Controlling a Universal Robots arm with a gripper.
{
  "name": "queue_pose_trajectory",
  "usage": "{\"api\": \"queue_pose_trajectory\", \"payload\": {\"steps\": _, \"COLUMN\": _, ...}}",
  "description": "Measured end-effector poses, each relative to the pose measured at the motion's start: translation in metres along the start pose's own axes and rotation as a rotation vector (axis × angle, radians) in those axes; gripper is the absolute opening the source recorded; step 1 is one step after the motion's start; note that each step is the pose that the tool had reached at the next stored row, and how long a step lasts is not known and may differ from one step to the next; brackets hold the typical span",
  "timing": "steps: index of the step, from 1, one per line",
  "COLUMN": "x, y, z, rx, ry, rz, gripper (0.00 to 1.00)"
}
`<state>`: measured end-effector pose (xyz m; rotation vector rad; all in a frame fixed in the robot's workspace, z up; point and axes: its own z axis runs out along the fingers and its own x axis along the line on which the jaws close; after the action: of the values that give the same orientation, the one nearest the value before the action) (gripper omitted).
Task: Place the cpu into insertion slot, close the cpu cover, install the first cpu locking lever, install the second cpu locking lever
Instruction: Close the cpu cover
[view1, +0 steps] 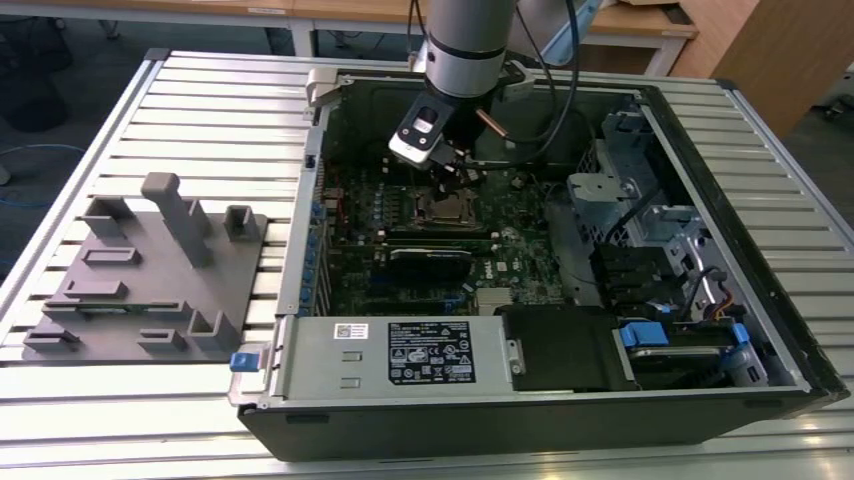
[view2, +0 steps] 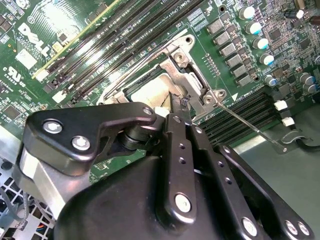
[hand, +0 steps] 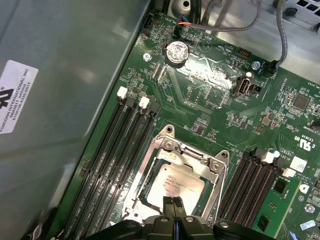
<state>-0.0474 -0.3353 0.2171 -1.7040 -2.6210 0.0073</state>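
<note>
case: open black tower computer case (view1: 534, 432) lying on its side on a slatted aluminium table (view1: 200, 100); inside it are a green motherboard (view1: 527, 250) and a labelled grey power supply box (view1: 400, 355).
socket: the small square insertion slot (view1: 416, 208) sits on the motherboard between banks of long black memory slots (hand: 120, 155).
socket contents: the pale silver-grey square cpu (hand: 177, 184) lies flat in the slot.
cover: the dull-metal square cpu cover (hand: 214, 172) lies down over the cpu, whose face shows through the cut-out.
lever: a thin steel wire lever (view2: 250, 127) angles away from the socket over the memory slots.
arm: descends into the case, gripper pointing straight down.
gripper: black gripper (hand: 173, 202) at the cover's edge, fingers pressed together, nothing seen between them.
table, other: grey moulded fixture block (view1: 147, 270) beside the case.
</note>
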Motion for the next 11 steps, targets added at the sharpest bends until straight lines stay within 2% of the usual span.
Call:
{"api": "queue_pose_trajectory", "payload": {"steps": 6, "x": 0.0, "y": 0.0, "z": 0.0, "rx": 0.0005, "ry": -0.0006, "rz": -0.044, "gripper": 0.1}}
{"api": "queue_pose_trajectory", "payload": {"steps": 11, "x": 0.0, "y": 0.0, "z": 0.0, "rx": 0.0006, "ry": -0.0007, "rz": -0.054, "gripper": 0.1}}
